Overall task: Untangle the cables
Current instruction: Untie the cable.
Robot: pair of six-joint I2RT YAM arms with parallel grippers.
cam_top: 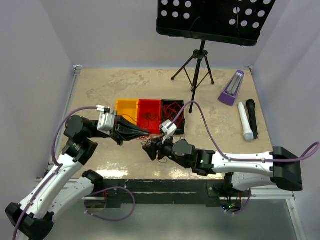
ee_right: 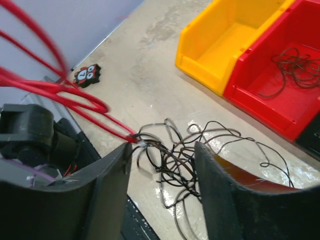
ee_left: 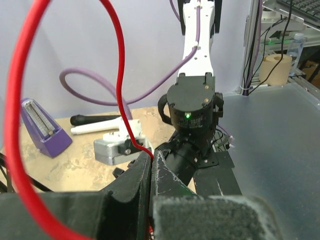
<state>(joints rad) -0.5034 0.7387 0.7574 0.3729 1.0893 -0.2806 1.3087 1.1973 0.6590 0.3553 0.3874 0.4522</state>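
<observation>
The cables are a dark tangle (ee_right: 187, 157) on the table with red strands (ee_right: 75, 95) running into it from the left. My right gripper (ee_right: 162, 147) is open, its fingers (ee_right: 107, 172) standing either side of the dark tangle, apart from it. Just left of it, my left gripper (ee_left: 151, 156) is shut on a red cable (ee_left: 120, 75) that loops up and around its camera. In the top view the left gripper (cam_top: 142, 134) and right gripper (cam_top: 152, 150) meet in front of the bins, over the dark tangle (cam_top: 161, 154).
Yellow bin (cam_top: 126, 107), red bin (cam_top: 149, 112) holding a dark cable, and black bin (cam_top: 172, 115) holding red cables sit behind the grippers. A music stand (cam_top: 200, 60), purple metronome (cam_top: 231, 87), white microphone (cam_top: 245, 121) and black microphone (cam_top: 252, 117) stand back right. A small owl tag (ee_right: 87, 75) lies near the left edge.
</observation>
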